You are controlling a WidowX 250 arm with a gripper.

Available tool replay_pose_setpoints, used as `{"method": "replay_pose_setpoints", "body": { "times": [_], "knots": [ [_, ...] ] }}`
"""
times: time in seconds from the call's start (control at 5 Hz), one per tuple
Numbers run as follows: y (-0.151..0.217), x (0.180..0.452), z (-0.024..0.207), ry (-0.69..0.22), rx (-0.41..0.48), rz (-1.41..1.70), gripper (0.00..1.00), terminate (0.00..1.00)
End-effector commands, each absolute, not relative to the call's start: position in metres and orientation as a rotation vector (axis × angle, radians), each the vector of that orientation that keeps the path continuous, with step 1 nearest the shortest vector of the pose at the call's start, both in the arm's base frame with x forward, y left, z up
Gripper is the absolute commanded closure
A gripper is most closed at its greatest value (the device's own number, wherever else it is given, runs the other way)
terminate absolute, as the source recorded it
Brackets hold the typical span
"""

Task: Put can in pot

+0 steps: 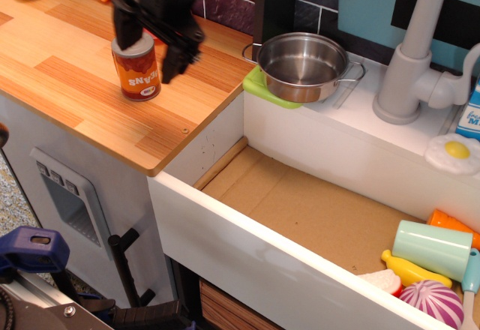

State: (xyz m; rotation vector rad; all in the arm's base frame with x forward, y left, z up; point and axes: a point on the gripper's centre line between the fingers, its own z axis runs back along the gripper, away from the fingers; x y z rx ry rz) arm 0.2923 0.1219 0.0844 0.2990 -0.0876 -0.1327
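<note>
Over the can (136, 71): gripper (149, 54) spread, one finger over its lid, the other off to the right.
Descending off-centre could tip it, well left of the pot (302, 66).

Legible text, current frame:

1. Small cylindrical tin with grey metal lid and orange-red label (136, 73), standing on the wooden bench (67, 82): pale lettering on the label, printed upside down. It looks like "BEANS" inverted; only the last few letters are clear.

2. White and blue carton (470, 114) at the right edge, cut off by the frame: one blue capital "M" is visible; the rest of the word is out of view.

No other readable text, numbers or signs.
</note>
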Motion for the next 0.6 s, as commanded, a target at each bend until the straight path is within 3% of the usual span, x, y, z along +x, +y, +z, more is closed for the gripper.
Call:
{"method": "replay_pose_setpoints", "body": {
  "times": [0.0,0.4],
  "knots": [
    [0.155,0.301,0.102,-0.198,0.357,-0.189,0.0,0.0],
    [0.18,0.313,0.092,-0.215,0.307,-0.265,0.0,0.0]
  ]
}}
